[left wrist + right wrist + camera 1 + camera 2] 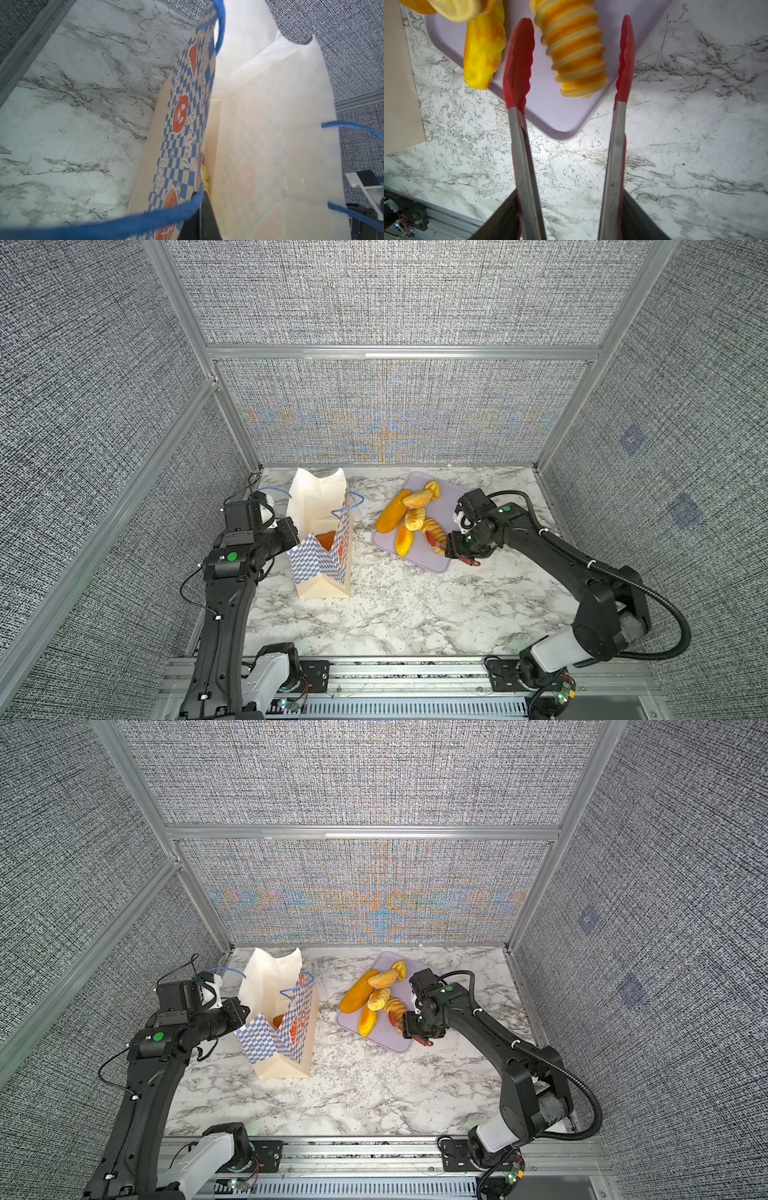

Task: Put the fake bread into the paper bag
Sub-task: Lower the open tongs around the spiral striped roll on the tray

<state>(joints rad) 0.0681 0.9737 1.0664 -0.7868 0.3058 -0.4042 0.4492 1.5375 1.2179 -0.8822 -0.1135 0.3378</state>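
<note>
The paper bag (266, 1046) stands upright left of the lavender tray (384, 1038) bearing fake bread (358, 992).

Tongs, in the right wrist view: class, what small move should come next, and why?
Probably squeeze the right claw so the tongs close on the ridged loaf. Their red tips stand open on either side of it as it lies on the tray. The left claw pinches the bag by its rim, mouth open.
</note>
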